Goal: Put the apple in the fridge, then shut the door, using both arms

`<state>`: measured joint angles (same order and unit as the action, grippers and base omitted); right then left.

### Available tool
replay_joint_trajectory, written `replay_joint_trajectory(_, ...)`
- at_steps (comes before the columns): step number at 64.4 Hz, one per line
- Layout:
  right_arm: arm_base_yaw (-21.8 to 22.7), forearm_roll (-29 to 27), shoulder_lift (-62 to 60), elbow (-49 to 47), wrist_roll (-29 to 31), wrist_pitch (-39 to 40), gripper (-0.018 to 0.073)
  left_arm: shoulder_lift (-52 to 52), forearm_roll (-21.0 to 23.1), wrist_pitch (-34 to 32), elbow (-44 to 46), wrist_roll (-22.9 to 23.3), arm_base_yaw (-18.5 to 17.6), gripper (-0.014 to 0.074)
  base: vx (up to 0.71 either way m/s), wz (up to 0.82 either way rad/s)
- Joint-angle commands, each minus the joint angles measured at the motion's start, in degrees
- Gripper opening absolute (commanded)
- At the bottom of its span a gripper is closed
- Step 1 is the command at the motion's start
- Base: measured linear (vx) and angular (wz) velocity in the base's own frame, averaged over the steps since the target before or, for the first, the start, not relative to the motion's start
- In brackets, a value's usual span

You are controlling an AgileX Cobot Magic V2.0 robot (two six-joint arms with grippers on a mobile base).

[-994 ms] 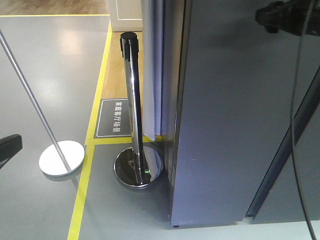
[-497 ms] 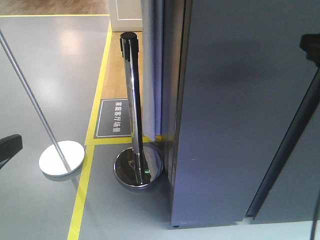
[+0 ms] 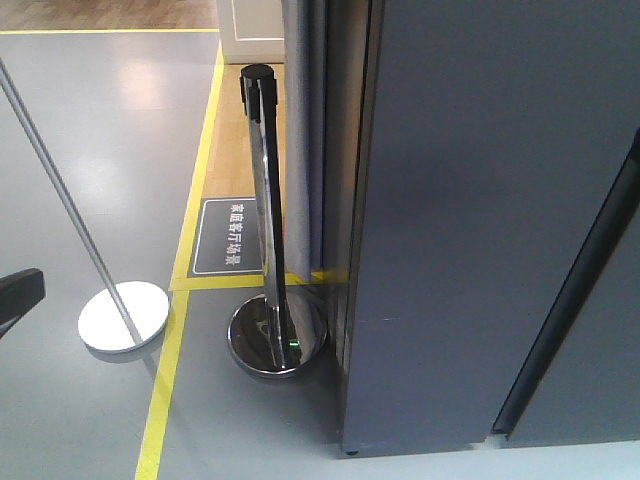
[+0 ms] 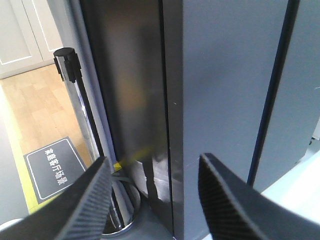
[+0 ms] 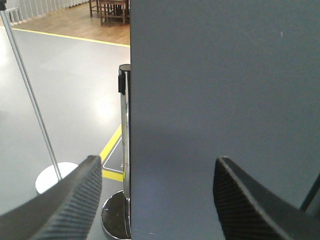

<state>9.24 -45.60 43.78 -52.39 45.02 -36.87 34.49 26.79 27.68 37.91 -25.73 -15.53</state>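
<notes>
Fridge point(image 3: 480, 200) shut, door point(image 5: 225, 100) flush, dark outer face only; apple not visible, presumably inside. Left gripper point(image 4: 155, 200) fingers apart, empty, fridge corner at 12 o'clock. Right gripper point(image 5: 155, 200) fingers apart, empty. Task apparently complete; only retreat left

Grey floor point(image 3: 90, 150) carries the fridge point(image 3: 470, 220) at right, a chrome post point(image 3: 268, 230) on its round base just beside it, a white disc stand point(image 3: 124, 315), yellow tape lines point(image 3: 165, 380) and a dark floor sign point(image 3: 226, 236).

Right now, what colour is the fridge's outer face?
Dark grey; the fridge shows best in the exterior front-facing view.
</notes>
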Motion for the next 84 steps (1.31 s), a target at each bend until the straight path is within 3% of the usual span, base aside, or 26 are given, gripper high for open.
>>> replay_joint_trajectory(1, 0.4, -1.5, -0.2, -1.3, -0.2, 1.8, 0.0456, 0.1, 1.2, -3.8, 1.6, 0.1, 0.1, 0.0376, 0.00, 0.00)
replay_joint_trajectory(22, 0.4, -1.4, -0.2, -1.3, -0.3, -0.2, 0.0433, 0.1, 1.2, -7.2, 1.6, 0.1, 0.1, 0.0376, 0.00, 0.00)
replay_joint_trajectory(52, 0.4, -2.1, -0.2, -1.3, -0.9, -0.2, 0.0235, 0.1, 1.2, -7.8, 1.6, 2.7, 0.1, 0.0369, 0.00, 0.00)
replay_joint_trajectory(56, 0.4, -2.0, -0.2, -1.3, -2.4, -0.2, 0.0167, 0.1, 1.2, -7.8, 1.6, 2.7, 0.1, 0.0316, 0.00, 0.00)
replay_joint_trajectory(59, 0.4, -1.5, -0.2, -1.3, -2.9, -0.2, 0.0107, 0.1, 1.2, -7.6, 1.6, 2.7, 0.1, 0.0227, 0.00, 0.00)
replay_joint_trajectory(64, 0.4, -0.8, -0.7, -1.3, -2.6, -0.1, -0.0001, 0.1, 1.2, -7.5, 1.6, 2.7, 0.1, 0.0001, 0.00, 0.00)
replay_joint_trajectory(75, 0.4, 2.5, -3.1, -1.3, -5.2, 1.1, -0.0002, 0.0, 1.1, -8.0, 1.6, 2.7, 0.1, -0.0007, 0.00, 0.00)
replay_joint_trajectory(84, 0.2, 11.2, -5.9, -0.1, -12.0, -1.0, -0.0002, -0.7, -0.8, -6.9, 1.2, 2.8, 0.1, -0.0007, 0.00, 0.00)
